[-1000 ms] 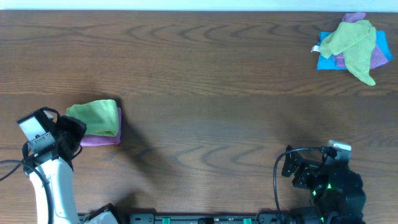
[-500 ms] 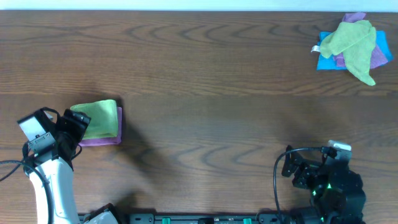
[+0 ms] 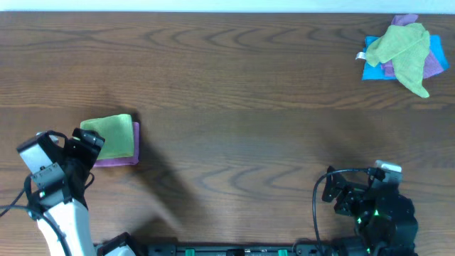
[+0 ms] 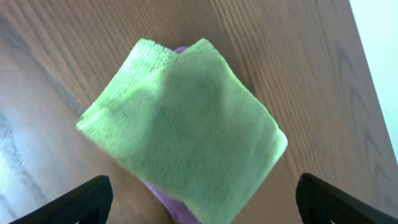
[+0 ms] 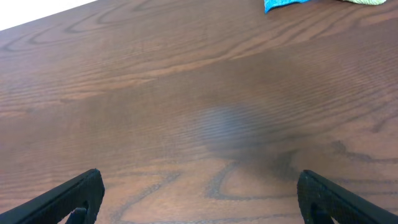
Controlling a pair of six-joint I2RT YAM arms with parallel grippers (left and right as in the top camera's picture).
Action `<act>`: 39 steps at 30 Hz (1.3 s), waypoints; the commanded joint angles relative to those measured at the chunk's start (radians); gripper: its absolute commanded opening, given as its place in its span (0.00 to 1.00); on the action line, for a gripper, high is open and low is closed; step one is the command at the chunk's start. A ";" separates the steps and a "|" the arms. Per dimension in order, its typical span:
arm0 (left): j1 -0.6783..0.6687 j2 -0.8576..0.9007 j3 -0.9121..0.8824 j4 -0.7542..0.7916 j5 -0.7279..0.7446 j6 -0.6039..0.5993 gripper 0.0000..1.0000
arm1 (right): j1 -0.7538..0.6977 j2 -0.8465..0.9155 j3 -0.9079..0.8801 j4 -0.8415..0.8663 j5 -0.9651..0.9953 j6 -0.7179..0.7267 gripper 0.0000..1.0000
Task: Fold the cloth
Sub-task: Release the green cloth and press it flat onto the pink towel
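Observation:
The lime-green cloth (image 3: 111, 135) lies folded into a small square at the table's left, on top of a pink-purple cloth (image 3: 121, 161) whose edge peeks out beneath. In the left wrist view the cloth (image 4: 183, 127) fills the middle, with a purple strip (image 4: 165, 202) under its near corner. My left gripper (image 3: 88, 145) sits just left of the stack, open, its fingertips (image 4: 93, 193) wide apart on either side of the near corner and holding nothing. My right gripper (image 3: 333, 190) rests at the bottom right, open over bare wood (image 5: 199, 124), far from the cloth.
A heap of cloths sits at the far right corner: a yellower green cloth (image 3: 405, 50) draped over a blue one (image 3: 371, 70) and a purple one (image 3: 432, 65). The table's far edge (image 3: 227, 13) runs along the top.
My left gripper has opened, let go of the green cloth and drawn back a little towards the near left. The cloth has settled flat on the pink-purple one. The right arm has not moved.

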 commanded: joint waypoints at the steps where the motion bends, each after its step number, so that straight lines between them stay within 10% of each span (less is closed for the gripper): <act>1: 0.006 -0.050 0.008 -0.027 0.012 0.003 0.95 | -0.011 -0.003 -0.004 -0.002 0.006 0.013 0.99; 15: -0.114 -0.142 0.008 0.146 0.273 -0.022 0.95 | -0.011 -0.003 -0.004 -0.002 0.006 0.013 0.99; 28: -0.440 -0.142 0.008 0.283 -0.139 -0.017 0.96 | -0.011 -0.003 -0.004 -0.002 0.006 0.013 0.99; 39: -0.440 -0.154 0.006 0.357 -0.135 0.317 0.95 | -0.011 -0.003 -0.004 -0.002 0.006 0.013 0.99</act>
